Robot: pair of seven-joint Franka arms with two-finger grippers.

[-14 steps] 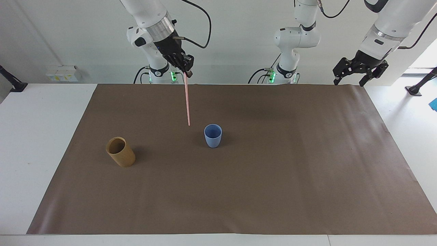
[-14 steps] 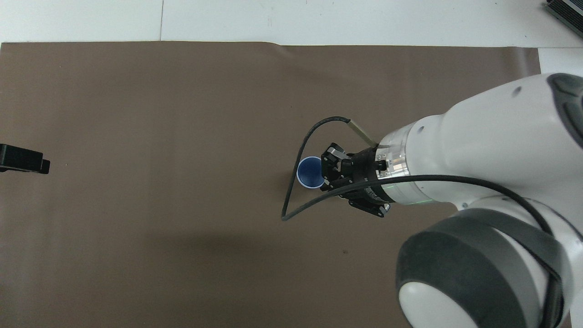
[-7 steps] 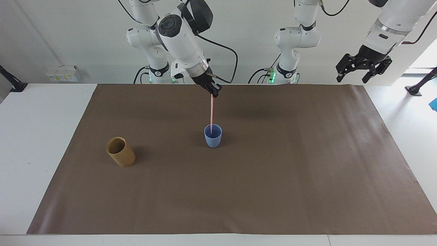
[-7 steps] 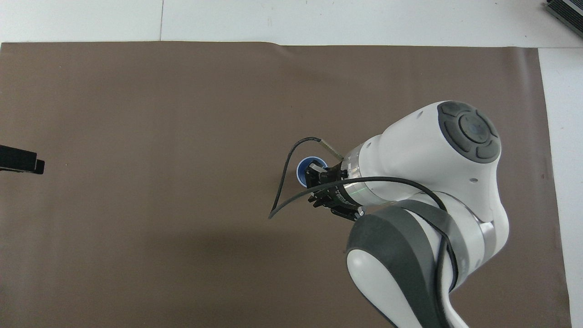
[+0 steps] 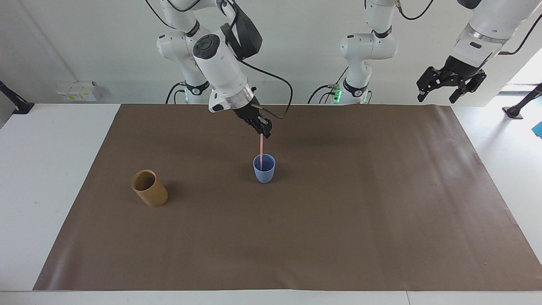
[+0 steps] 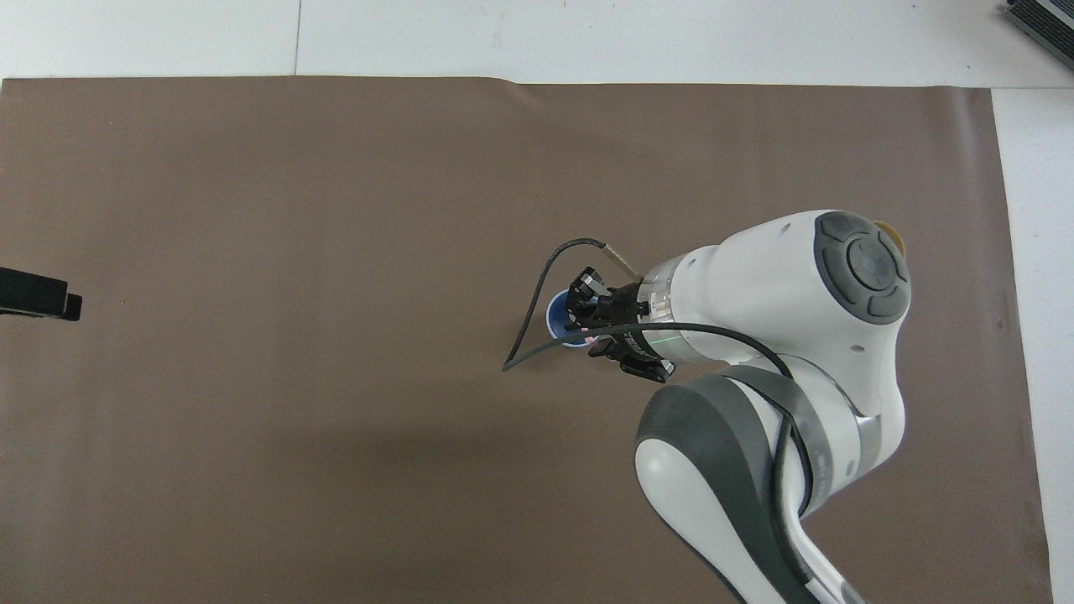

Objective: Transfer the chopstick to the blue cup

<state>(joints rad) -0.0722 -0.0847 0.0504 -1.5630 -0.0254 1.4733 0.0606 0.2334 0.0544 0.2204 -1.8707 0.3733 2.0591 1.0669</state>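
Note:
The light blue cup [image 5: 264,171] stands upright near the middle of the brown mat. The thin pink chopstick [image 5: 262,150] stands almost upright with its lower end inside the cup. Its top end is at my right gripper [image 5: 266,133], which hangs directly over the cup. I cannot make out whether the right gripper still clamps the stick. In the overhead view the right gripper [image 6: 587,317] and its wrist cover most of the blue cup [image 6: 554,323] and hide the chopstick. My left gripper [image 5: 450,86] waits open and empty, high over the mat's corner at the left arm's end.
A tan-brown cylindrical cup [image 5: 149,188] stands on the mat [image 5: 338,237] toward the right arm's end, slightly farther from the robots than the blue cup. A black cable loops from the right wrist [image 6: 537,327] beside the blue cup.
The right gripper swung the chopstick from beside the blue cup to over it and lowered it, so the stick's lower end went into the cup. The left gripper hardly moved.

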